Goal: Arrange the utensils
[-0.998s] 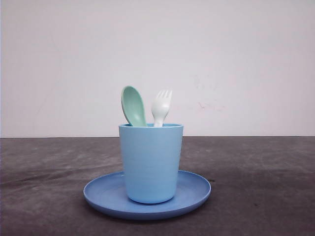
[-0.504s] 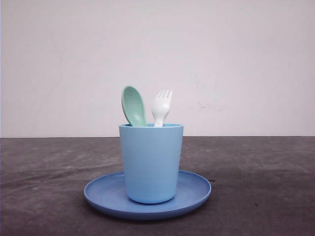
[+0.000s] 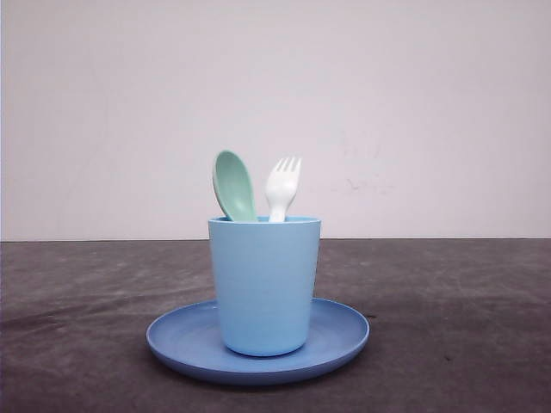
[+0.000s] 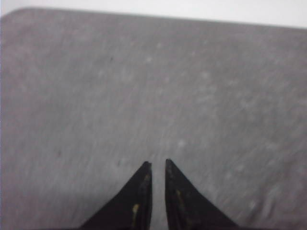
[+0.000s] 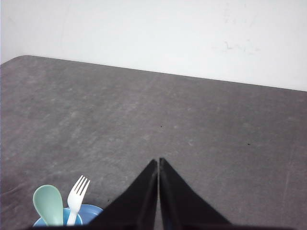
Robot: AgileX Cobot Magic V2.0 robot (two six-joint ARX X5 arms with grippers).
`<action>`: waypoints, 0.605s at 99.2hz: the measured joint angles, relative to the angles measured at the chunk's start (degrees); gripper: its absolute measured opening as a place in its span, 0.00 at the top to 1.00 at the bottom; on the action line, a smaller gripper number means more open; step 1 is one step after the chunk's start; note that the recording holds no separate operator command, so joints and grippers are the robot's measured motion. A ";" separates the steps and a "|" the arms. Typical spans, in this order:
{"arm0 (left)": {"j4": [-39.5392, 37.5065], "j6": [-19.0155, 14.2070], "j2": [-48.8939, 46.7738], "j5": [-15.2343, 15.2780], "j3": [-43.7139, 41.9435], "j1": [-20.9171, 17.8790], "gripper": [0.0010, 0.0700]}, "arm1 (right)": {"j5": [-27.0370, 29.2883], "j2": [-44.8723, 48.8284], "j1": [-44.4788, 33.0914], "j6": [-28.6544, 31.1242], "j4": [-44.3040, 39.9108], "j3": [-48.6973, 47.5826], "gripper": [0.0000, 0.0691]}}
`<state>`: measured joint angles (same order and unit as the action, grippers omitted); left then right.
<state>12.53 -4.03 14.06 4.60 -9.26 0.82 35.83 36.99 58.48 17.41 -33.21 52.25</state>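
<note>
Spoon [image 3: 233,186] and fork [image 3: 281,188] stand handle-down in the cup [image 3: 264,284], so it props them; left hand [image 4: 156,164] and right hand [image 5: 158,161] closed, empty

The front camera sits low and close, level with the cup [image 3: 264,284] on the counter [image 3: 448,327], facing the wall [image 3: 413,103]. Each wrist camera looks down and forward past its hand over the counter; the right one shares the cup [image 5: 88,213] and wall.
</note>
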 joint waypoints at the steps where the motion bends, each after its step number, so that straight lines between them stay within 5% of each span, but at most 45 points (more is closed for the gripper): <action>1: 0.00 0.00 -0.52 0.00 0.52 -0.07 0.98 | -0.02 0.00 0.00 0.00 0.00 0.02 0.99; 60: -1.18 1.97 -13.86 -0.22 7.04 -0.33 0.98 | 0.00 0.00 0.00 0.00 0.02 0.00 0.99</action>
<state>11.35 -2.07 0.21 4.38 -2.22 0.49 35.83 36.99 58.48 17.41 -33.19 52.25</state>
